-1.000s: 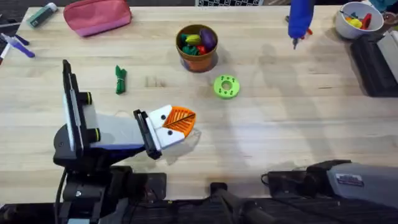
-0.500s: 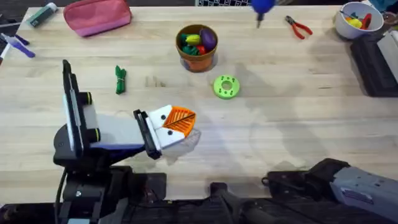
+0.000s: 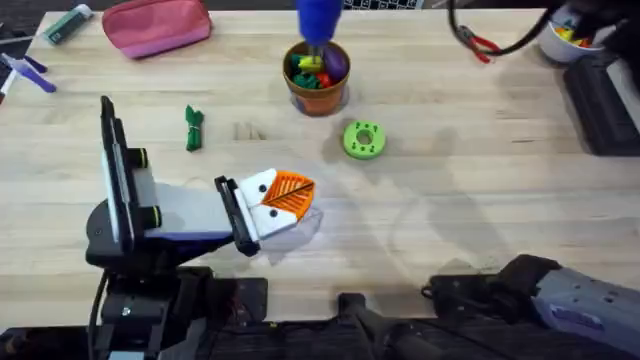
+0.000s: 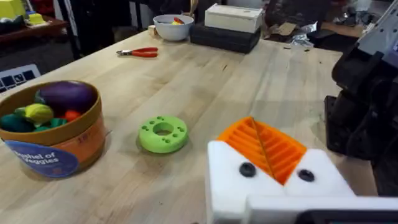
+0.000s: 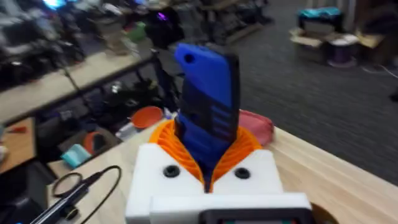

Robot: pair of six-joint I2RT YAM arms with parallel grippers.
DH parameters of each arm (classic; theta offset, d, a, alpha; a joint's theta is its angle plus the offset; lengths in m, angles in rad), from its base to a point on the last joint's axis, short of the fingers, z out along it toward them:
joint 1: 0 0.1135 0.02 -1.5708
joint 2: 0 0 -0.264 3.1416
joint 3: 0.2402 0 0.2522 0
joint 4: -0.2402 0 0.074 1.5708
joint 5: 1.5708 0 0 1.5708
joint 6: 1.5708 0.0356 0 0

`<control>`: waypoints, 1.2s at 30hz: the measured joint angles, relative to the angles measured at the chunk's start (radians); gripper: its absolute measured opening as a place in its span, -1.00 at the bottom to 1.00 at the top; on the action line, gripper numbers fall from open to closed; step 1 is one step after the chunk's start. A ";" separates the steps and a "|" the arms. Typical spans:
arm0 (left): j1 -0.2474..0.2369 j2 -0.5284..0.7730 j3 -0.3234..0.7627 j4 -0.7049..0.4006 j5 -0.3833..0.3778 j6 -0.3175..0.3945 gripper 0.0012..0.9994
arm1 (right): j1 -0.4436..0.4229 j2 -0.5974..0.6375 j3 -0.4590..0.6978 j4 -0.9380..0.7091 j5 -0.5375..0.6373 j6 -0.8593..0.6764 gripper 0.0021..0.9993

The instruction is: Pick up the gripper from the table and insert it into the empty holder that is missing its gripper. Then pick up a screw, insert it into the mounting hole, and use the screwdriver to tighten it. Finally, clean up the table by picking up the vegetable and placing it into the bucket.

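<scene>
My right gripper (image 5: 207, 152) is shut on the blue screwdriver (image 5: 208, 99), which stands upright between its orange pads. From overhead the screwdriver (image 3: 318, 20) hovers over the far side of the brown-orange bucket (image 3: 317, 78) of toy produce. My left gripper (image 3: 290, 193) rests shut and empty near the table's front left. Both of its white finger blocks (image 4: 249, 186) carry orange ribbed pads (image 4: 264, 146) and a dark screw head. The dark-green vegetable (image 3: 193, 128) lies on the table left of the bucket (image 4: 53, 143). A loose gripper piece and a loose screw are out of view.
A bright-green disc with holes (image 3: 363, 139) lies right of the bucket. Red-handled pliers (image 3: 480, 45) and a white bowl (image 3: 568, 32) sit at the far right beside a black box (image 3: 600, 100). A pink pouch (image 3: 155, 25) lies far left.
The screwdriver has travelled leftward along the table's far side, from the far right to above the bucket. The left arm has not moved.
</scene>
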 joint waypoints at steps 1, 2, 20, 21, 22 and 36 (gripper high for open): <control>0.000 0.000 0.000 0.000 0.000 0.000 -0.99 | 0.000 0.000 -0.026 0.053 -0.026 0.010 -0.96; 0.000 0.000 0.000 0.000 0.000 0.000 -0.99 | 0.000 0.000 -0.052 0.106 -0.052 0.020 -0.96; 0.000 0.000 0.000 0.000 0.000 0.000 -0.99 | 0.030 0.068 -0.281 0.571 -0.593 0.083 -0.96; 0.000 0.000 0.000 0.000 0.000 0.000 -0.99 | 0.040 0.074 -0.281 0.572 -0.604 0.073 -0.96; 0.000 0.000 0.000 0.000 0.000 0.000 -0.99 | 0.052 0.080 -0.281 0.572 -0.616 0.059 -0.96; 0.000 0.000 0.000 0.000 0.000 0.000 -0.99 | 0.121 0.091 -0.282 0.573 -0.724 -0.128 -0.96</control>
